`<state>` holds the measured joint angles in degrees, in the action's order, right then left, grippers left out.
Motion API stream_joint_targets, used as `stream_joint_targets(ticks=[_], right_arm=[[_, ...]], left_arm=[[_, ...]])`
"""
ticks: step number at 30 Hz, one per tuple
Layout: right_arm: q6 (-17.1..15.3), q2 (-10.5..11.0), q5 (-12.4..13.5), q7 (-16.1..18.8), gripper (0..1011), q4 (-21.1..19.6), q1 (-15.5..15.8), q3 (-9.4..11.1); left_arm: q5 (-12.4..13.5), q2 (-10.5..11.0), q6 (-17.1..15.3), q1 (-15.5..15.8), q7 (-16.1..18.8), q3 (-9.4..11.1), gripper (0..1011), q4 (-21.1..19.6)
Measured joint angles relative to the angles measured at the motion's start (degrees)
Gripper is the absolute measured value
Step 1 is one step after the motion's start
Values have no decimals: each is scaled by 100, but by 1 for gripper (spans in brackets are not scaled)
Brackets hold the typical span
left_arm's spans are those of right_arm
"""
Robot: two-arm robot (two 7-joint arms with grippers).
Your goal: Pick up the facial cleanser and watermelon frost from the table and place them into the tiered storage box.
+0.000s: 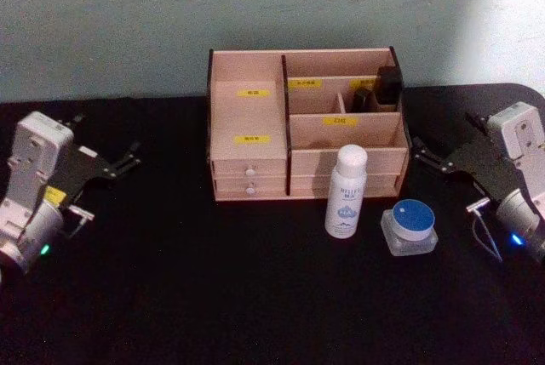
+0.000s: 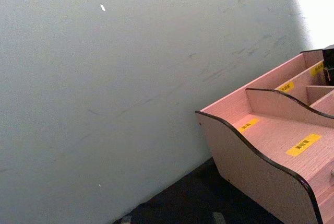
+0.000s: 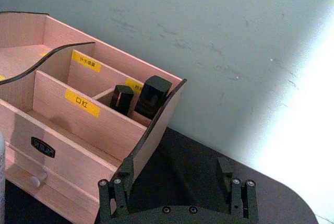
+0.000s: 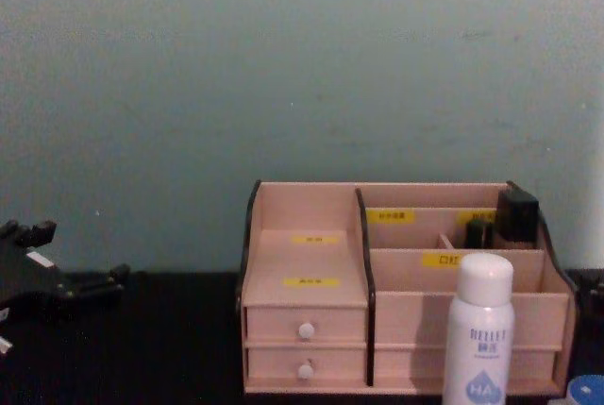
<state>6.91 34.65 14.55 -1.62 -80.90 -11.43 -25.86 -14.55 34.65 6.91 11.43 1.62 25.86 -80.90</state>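
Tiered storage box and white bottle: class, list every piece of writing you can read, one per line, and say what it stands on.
"口红": yellow label on a divider of the tiered storage box.
Other yellow labels on the box: too blurred to read.
Dark oval plate on its front: unreadable.
Blue lettering on the facial cleanser: too blurred to read.

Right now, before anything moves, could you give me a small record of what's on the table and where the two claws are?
Table: black top
Tiered storage box: back centre, drawers facing the robot
Facial cleanser: upright before the box's right half, not held
Watermelon frost: right of the cleanser, apart from it, lid on
Already in box: small black bottles, rear right compartment
Left gripper: open, empty, at table's left
Right gripper: open, empty, at table's right
Progress: neither item in the box yet
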Motion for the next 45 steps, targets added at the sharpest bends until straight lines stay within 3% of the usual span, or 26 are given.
stream_joint_targets(ticks=[30, 39, 45], right_arm=[[1, -5, -2, 3, 1002, 0, 2, 11], [151, 27, 65, 146, 1003, -159, 191, 282], [166, 241, 219, 352, 1003, -589, 550, 489]], left_arm=[[0, 0, 0, 0, 0, 0, 1001, 0], [0, 0, 0, 0, 0, 0, 1001, 0], [0, 0, 0, 0, 0, 0, 1001, 0]])
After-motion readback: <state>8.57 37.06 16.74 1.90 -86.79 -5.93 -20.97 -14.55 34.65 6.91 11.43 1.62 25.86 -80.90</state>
